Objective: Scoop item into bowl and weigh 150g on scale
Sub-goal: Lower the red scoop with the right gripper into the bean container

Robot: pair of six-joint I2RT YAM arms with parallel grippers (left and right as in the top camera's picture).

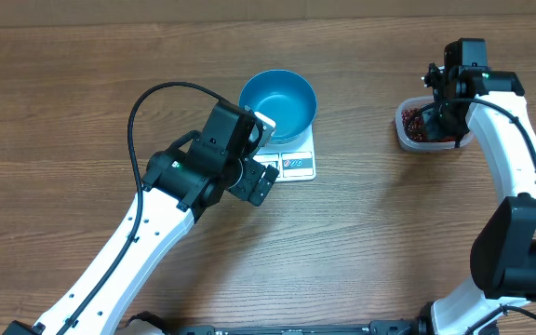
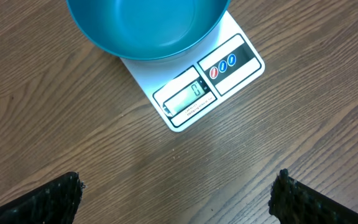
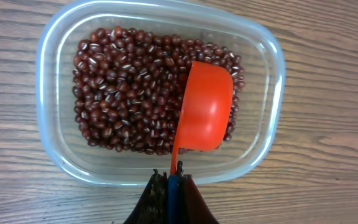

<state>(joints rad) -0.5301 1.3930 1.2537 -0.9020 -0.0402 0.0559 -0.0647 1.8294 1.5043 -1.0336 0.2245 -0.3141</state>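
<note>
Table (image 1: 63,93): bare wood grain fills the upper left of the overhead view, with open room there up to the frame edges.
Left gripper (image 1: 266,151): centre left of the overhead view, just left of the scale. Its fingers stand wide apart and hold nothing. In the left wrist view (image 2: 179,202) the two dark fingertips sit in the bottom corners, with bare wood between them.
Bowl (image 1: 277,102): blue, in the upper centre of the overhead view, standing on the far part of the scale. Its rim overhangs the scale's far and left edges. In the left wrist view (image 2: 145,25) it is cut by the top edge and nothing shows inside.
Scale (image 1: 296,166): white and flat, at the centre. The display (image 2: 188,96) and buttons (image 2: 222,65) lie along its near edge, clear of the bowl.
Gap: a stretch of free table separates the scale from the tub.
Tub (image 1: 403,126): clear plastic, upper right of the overhead view. Its rim (image 3: 48,93) is bare but for the scoop's handle.
Beans (image 3: 123,93): dark red, spread across the tub floor within the walls.
Scoop (image 3: 204,112): orange, over the beans at the right side of the tub. Its handle crosses the near rim.
Right gripper (image 3: 169,186): at the bottom centre of the right wrist view, fingers clamped together on the scoop's handle. In the overhead view (image 1: 447,113) it hangs over the tub.
</note>
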